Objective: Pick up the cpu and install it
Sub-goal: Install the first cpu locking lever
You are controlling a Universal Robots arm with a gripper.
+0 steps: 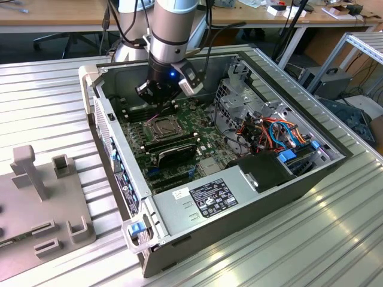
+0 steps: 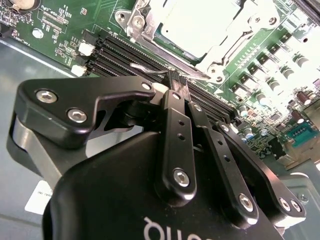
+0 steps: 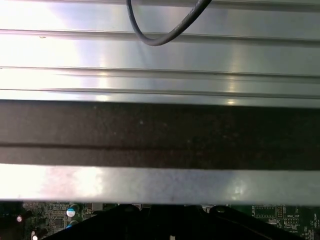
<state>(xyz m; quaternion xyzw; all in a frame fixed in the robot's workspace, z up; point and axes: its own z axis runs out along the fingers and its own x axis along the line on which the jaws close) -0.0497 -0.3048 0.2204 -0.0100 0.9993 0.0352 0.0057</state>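
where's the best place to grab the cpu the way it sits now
By two opposite edges, from straight above: the cpu lies flat, metal top up. As it sits, the retention frame seems to lie over its rim, leaving just the flat top bare, so those edges look out of reach.

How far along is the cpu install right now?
The cpu already looks seated, with the shiny retention frame down around it. The tool holds no chip; its tips are shut, right at the thin wire lever beside the frame. Whether that lever is latched I cannot tell, so locking may remain.
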